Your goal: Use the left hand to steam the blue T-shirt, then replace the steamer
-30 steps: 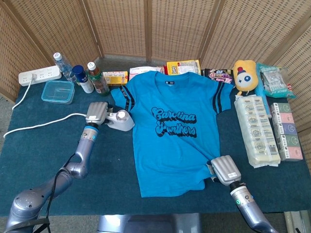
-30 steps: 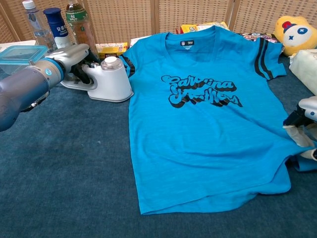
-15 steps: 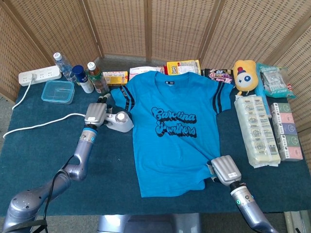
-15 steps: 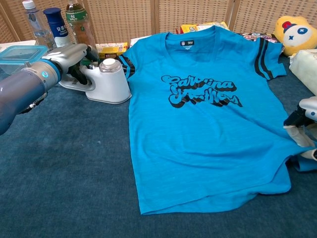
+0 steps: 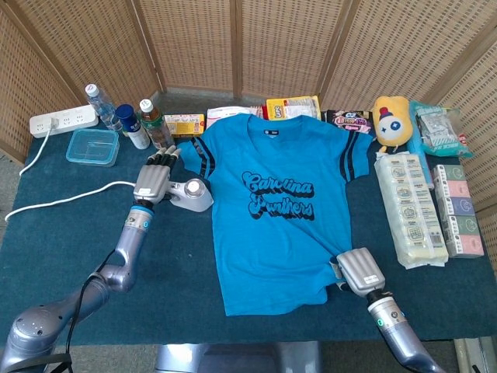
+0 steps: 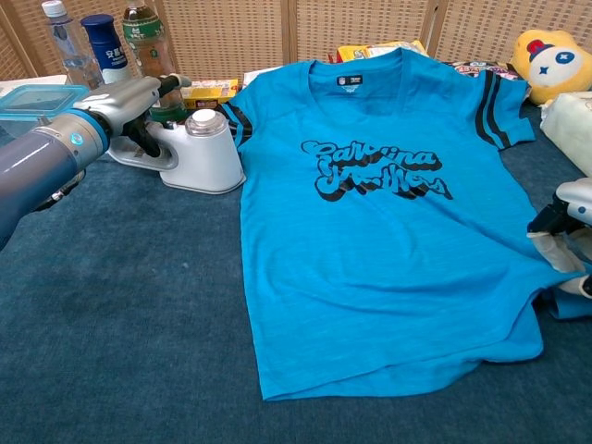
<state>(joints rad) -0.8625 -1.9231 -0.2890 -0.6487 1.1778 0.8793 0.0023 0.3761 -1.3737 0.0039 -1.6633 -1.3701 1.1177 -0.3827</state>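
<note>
The left hand has let go of the steamer, fingers now spread.

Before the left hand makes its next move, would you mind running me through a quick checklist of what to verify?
1. Steamer stands on the table beside the blue T-shirt, by its sleeve: ok.
2. Left hand has let go of the steamer: ok in the head view, where its fingers lie stretched out over the handle end; whether the thumb still touches it, cannot tell.
3. Steamer cord lies on the cloth, off the shirt: ok.
4. Shirt lies flat: not ok at the lower hem corner, which is bunched under the right hand.
5. Bottles behind the left hand stand upright: ok.
</note>
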